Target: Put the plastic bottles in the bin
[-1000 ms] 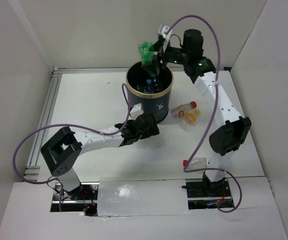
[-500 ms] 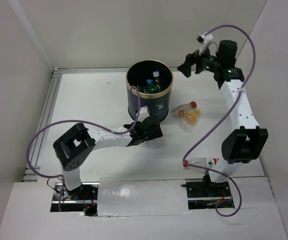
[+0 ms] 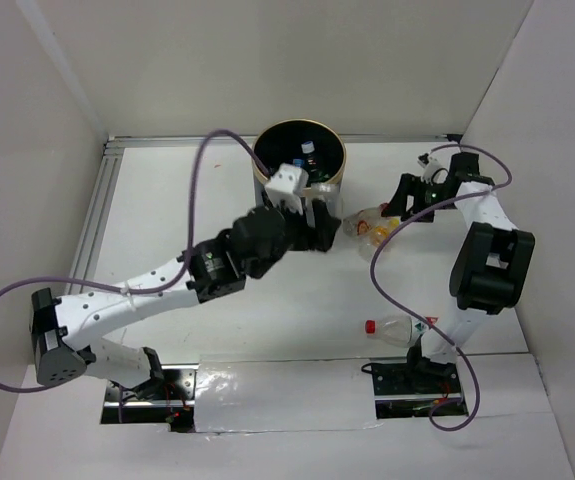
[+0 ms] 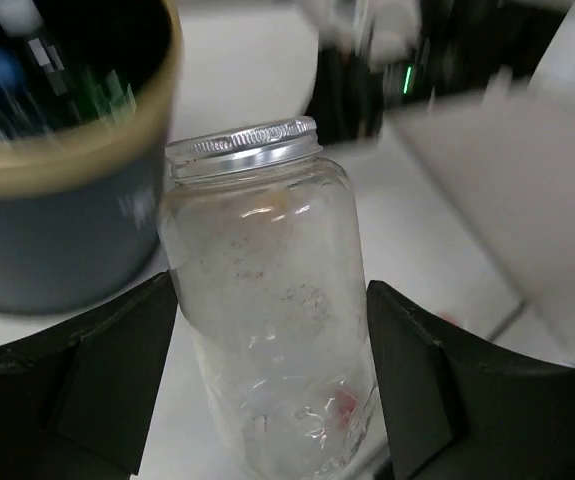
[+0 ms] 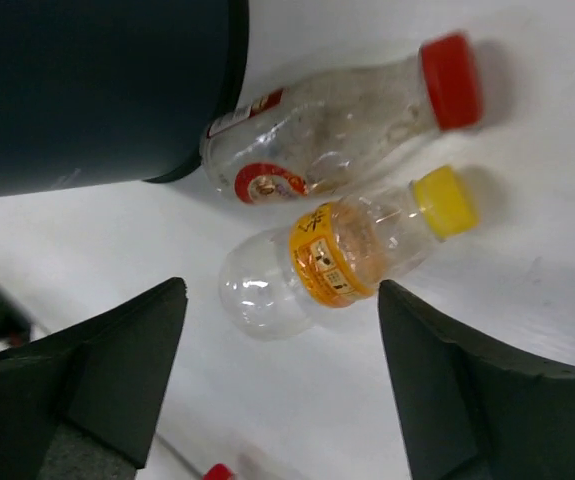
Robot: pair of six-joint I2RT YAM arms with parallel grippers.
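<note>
The dark bin (image 3: 267, 150) with a gold rim stands at the back centre and holds several bottles (image 3: 307, 150). My left gripper (image 3: 323, 232) is raised just in front of the bin and is shut on a clear bottle (image 4: 267, 310) with a silver cap, held upright beside the bin's rim (image 4: 77, 160). My right gripper (image 3: 401, 206) is open and empty. It hovers over two lying bottles: a clear red-capped bottle (image 5: 337, 130) and an orange-labelled, yellow-capped bottle (image 5: 352, 250), both next to the bin's wall (image 5: 97, 90).
Another clear bottle with a red cap (image 3: 397, 328) lies near the right arm's base; its cap shows at the bottom of the right wrist view (image 5: 217, 472). White walls enclose the table. A metal rail (image 3: 92, 230) runs along the left edge.
The right gripper let the green bottle go into the bin, then swung right and down over the two lying bottles. The left gripper lifted the clear bottle up towards the bin's rim.
</note>
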